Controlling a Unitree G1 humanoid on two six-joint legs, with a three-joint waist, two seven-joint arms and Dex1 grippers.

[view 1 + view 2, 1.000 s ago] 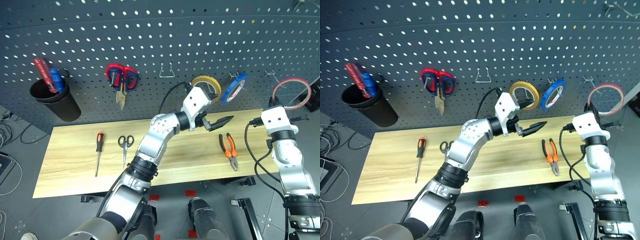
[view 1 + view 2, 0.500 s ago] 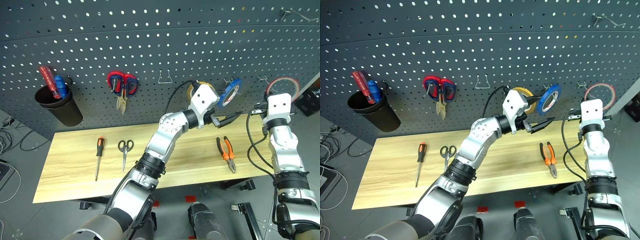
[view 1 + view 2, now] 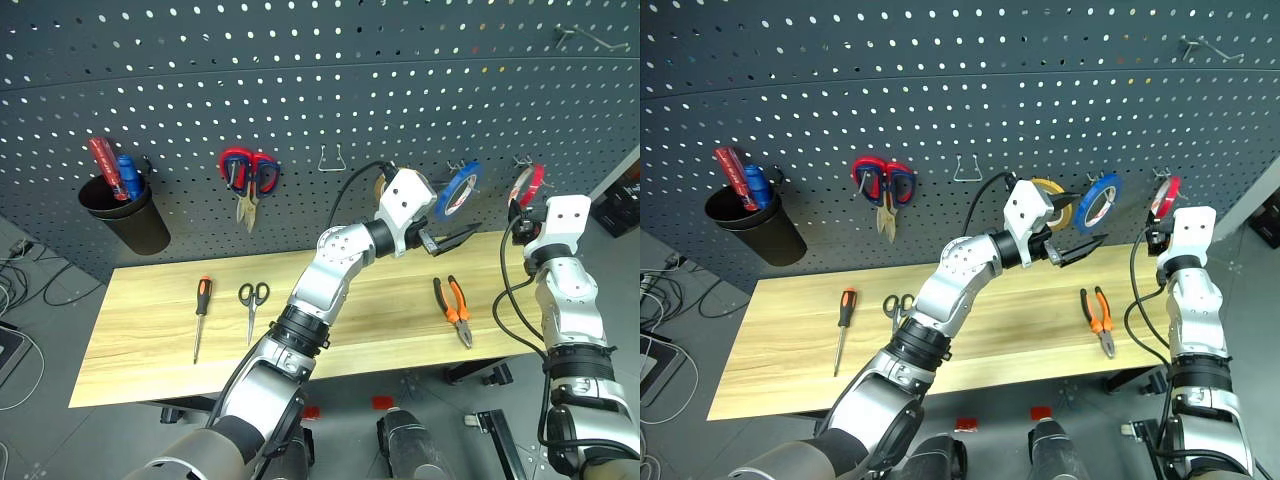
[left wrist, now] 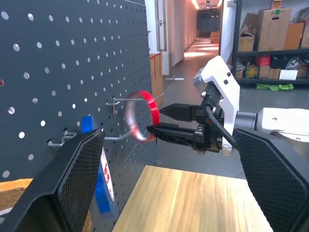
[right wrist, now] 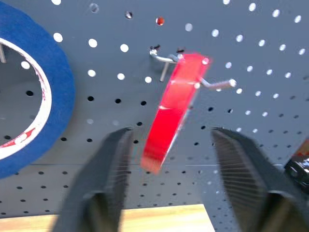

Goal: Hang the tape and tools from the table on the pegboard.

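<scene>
We see the tape (image 5: 175,108) hanging on a pegboard (image 3: 300,90) hook | right gripper (image 4: 157,121) spread, flanking it | left gripper (image 3: 455,236) spread above the table (image 3: 140,335) | pliers (image 3: 452,308) near the table's right edge

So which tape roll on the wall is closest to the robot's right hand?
The thin red tape, hanging on a wire hook right in front of the open right gripper. The blue roll and yellow roll hang further left.

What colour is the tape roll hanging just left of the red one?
Blue with a white inner core, clearest in the right wrist view.
</scene>
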